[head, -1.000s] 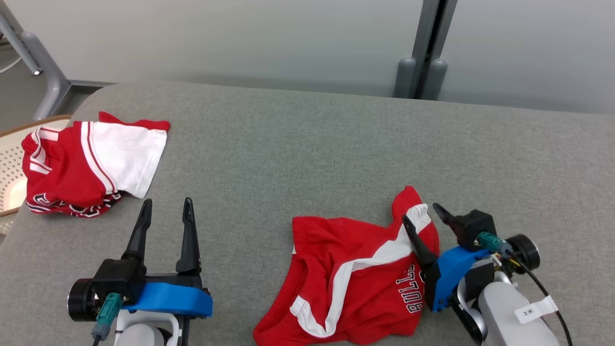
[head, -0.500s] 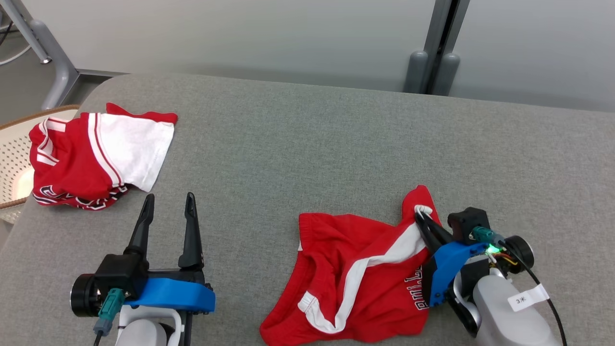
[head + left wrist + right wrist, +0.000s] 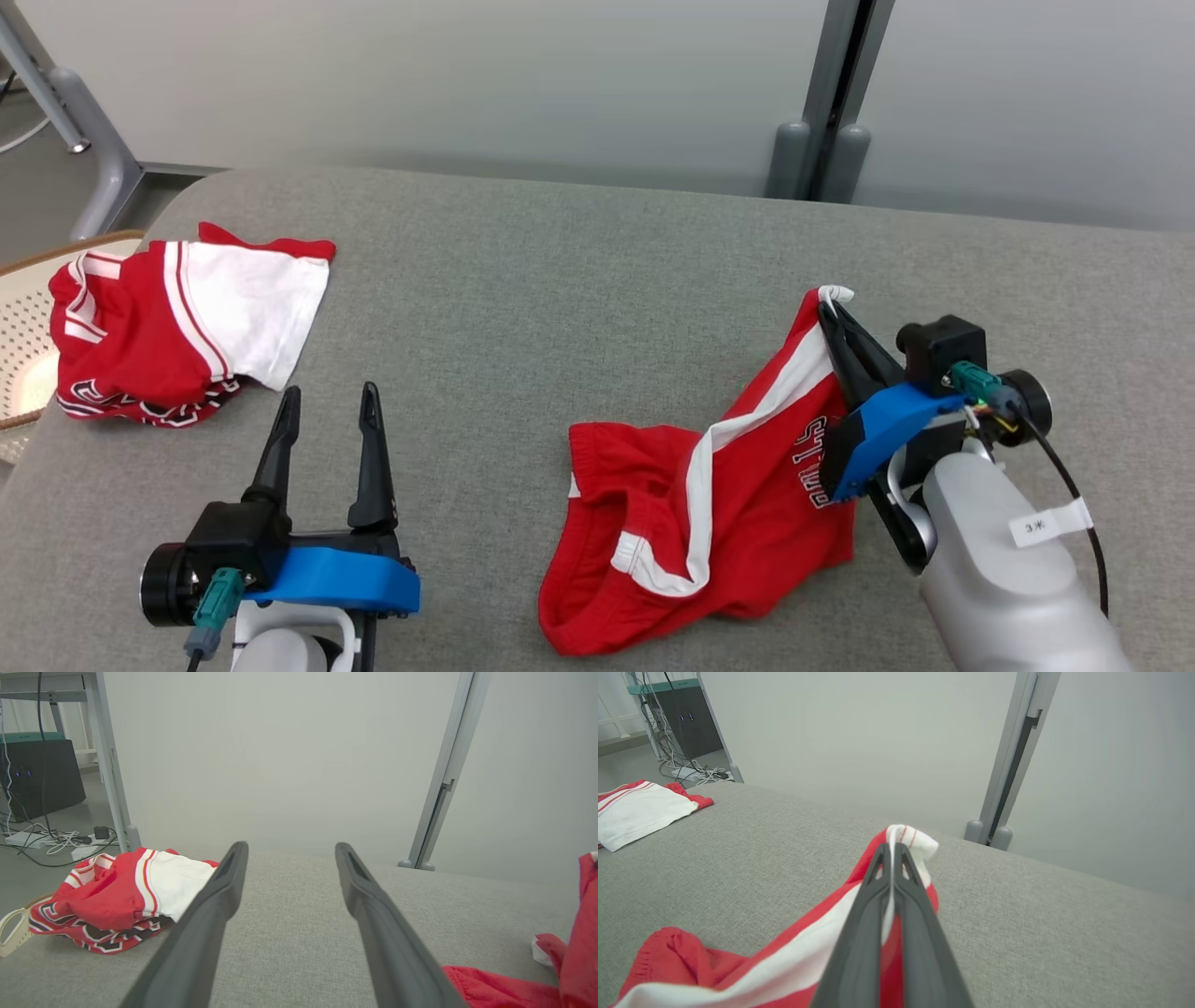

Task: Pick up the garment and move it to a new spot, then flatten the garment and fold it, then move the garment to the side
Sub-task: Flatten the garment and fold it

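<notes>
Right hand (image 3: 831, 313) grips the garment's (image 3: 747, 523) white-trimmed corner, lifted so the cloth peels off the bench (image 3: 560, 280) for moving; left hand (image 3: 329, 392) stands released, empty.

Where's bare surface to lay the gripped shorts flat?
Widest bare patch: grey surface centre, between the red-and-white pile at left and the shorts in the right gripper. More bare beyond that gripper. Crowded: left edge by pile and basket, near edge by the open left gripper.

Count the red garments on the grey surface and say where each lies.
2. The left garment lies bunched at the left edge; its folds may hide another. The right garment lies front right, a corner pinched and raised by the right gripper.
</notes>
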